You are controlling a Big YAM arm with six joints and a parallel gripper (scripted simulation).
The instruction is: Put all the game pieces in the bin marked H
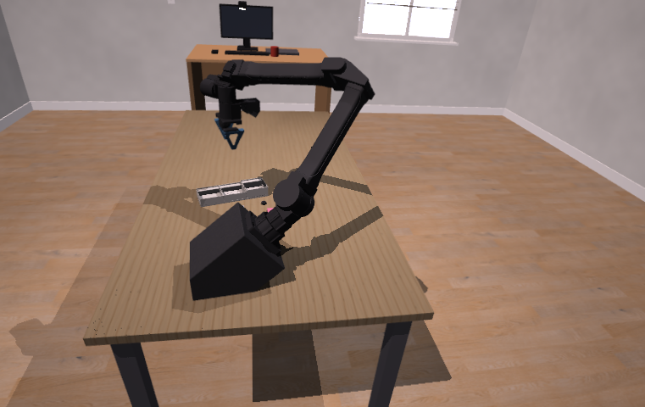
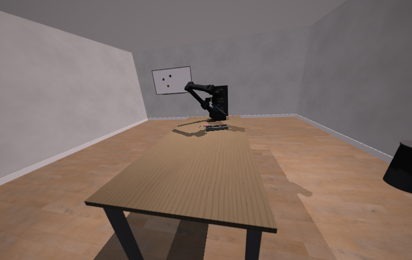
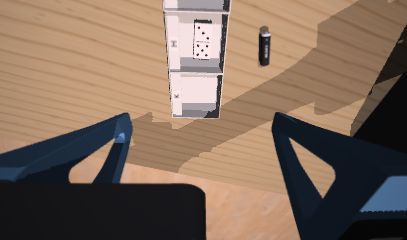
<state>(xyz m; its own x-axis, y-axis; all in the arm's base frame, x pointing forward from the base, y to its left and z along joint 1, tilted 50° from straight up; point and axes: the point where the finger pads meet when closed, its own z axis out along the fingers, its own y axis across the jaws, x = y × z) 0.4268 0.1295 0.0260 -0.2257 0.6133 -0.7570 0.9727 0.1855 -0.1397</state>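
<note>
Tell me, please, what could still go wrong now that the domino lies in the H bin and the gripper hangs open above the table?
Little, I think. The open gripper holds nothing, and the domino lies flat in the compartment marked H. One risk: a careless low move could knock the bin row or the black stick beside it, which must stay on the table. Another: a small pink thing near the arm's base is unidentifiable; if it is a game piece, the task is unfinished.
</note>
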